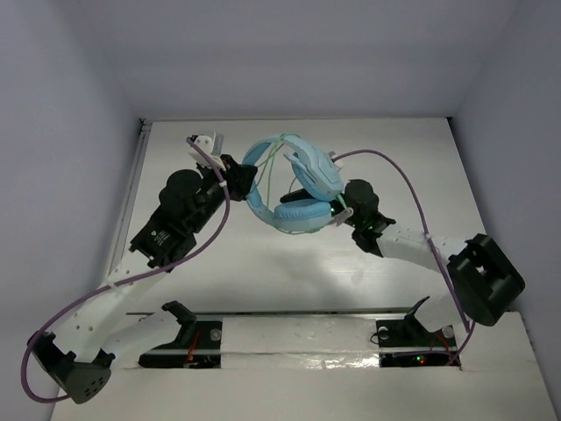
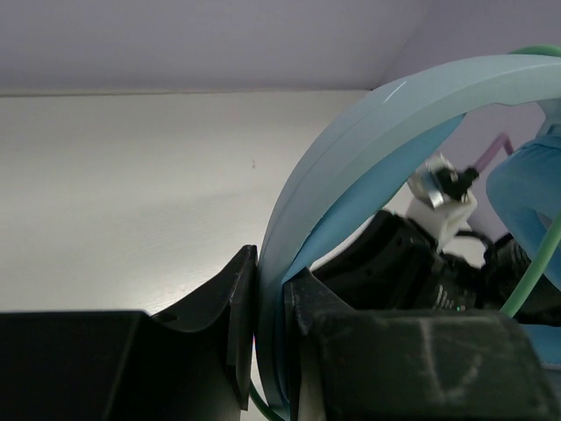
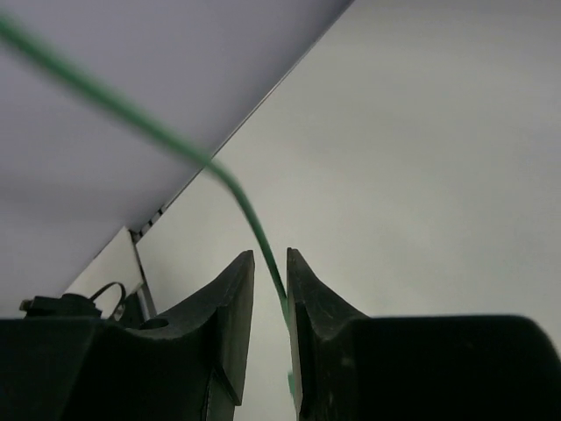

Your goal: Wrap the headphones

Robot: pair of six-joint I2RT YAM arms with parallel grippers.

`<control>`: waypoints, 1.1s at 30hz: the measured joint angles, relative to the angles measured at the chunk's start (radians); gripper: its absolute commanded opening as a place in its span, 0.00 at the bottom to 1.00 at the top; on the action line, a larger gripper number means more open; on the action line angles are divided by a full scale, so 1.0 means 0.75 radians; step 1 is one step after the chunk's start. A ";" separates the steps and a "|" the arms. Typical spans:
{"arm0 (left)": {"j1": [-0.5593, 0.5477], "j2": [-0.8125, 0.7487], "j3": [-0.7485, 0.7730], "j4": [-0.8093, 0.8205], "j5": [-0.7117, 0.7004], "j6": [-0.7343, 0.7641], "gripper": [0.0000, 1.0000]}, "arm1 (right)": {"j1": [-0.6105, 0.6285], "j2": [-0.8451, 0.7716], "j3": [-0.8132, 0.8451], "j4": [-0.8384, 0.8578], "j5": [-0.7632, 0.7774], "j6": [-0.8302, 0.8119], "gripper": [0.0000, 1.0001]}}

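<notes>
Above the middle of the white table [image 1: 289,272], the light blue headphones [image 1: 294,189] hang clear of the surface between the two arms. The left gripper [image 1: 238,180] comes in from the left and is clamped on the headband [image 2: 368,132]. In the left wrist view the band's thin edge is pinched tight between the two black fingers [image 2: 232,307] and arches up and away to the right. The two earcups [image 1: 302,213] sit toward the right arm, one above the other in the top view. The right gripper [image 1: 342,210] is just beside the lower earcup. In its own wrist view its jaws stand a little apart, and the thin green cable [image 3: 250,215] runs down from the upper left and passes through the narrow gap, close to the right-hand finger [image 3: 307,298]. The gap is wider than the cable, so the cable is not squeezed there. More of the cable loops across the headband in the top view. A thick purple cable [image 1: 399,175] trails along each arm.
</notes>
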 measured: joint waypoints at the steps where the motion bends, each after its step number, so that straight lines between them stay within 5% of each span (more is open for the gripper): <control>1: 0.000 0.000 0.000 0.004 -0.026 -0.009 0.00 | 0.000 0.001 -0.031 0.033 -0.014 0.022 0.28; 5: 0.001 0.000 0.000 0.030 -0.147 -0.066 0.00 | 0.000 0.002 -0.135 0.096 -0.047 0.099 0.24; 12: 0.001 0.029 -0.009 0.115 -0.257 -0.163 0.00 | 0.000 0.079 -0.205 0.286 -0.136 0.258 0.01; 20: 0.001 0.070 -0.091 0.156 -0.321 -0.213 0.00 | 0.000 0.063 -0.321 0.398 -0.153 0.356 0.04; 25: -0.014 0.103 -0.139 0.144 -0.338 -0.210 0.00 | 0.000 -0.250 -0.480 0.259 -0.003 0.351 0.05; 33: -0.210 0.248 -0.139 0.166 -0.344 -0.215 0.00 | 0.000 -0.989 -0.536 -0.339 0.610 0.348 0.06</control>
